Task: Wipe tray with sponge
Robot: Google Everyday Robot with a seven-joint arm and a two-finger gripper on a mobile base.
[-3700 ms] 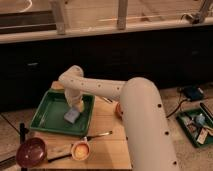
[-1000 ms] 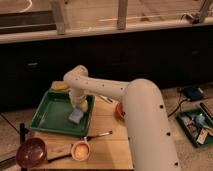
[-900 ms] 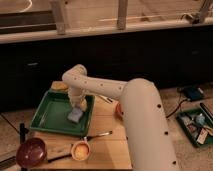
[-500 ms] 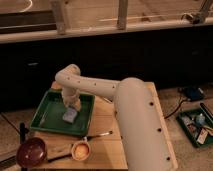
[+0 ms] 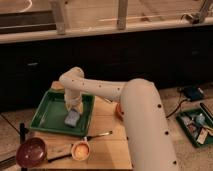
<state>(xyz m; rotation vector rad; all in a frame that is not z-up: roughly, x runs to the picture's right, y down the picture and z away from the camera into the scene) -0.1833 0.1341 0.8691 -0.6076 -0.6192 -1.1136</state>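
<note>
The bright green tray [image 5: 46, 116] lies on the left part of the wooden table. The light blue-grey sponge [image 5: 72, 118] rests on the tray's floor, right of its middle. My gripper [image 5: 73, 108] hangs from the white arm that reaches in from the right, and it presses straight down on the sponge. I can see where the gripper meets the sponge.
A dark red bowl [image 5: 31, 151] and a small orange-yellow bowl [image 5: 80, 150] sit at the table's front edge, with a utensil [image 5: 100, 135] between tray and bowls. An orange object [image 5: 119, 110] shows beside my arm. A smaller dark-green cluttered tray [image 5: 197, 126] lies on the floor at right.
The gripper and sponge have slid rightward over the tray floor, after moving left; the arm's elbow swung along with them.
</note>
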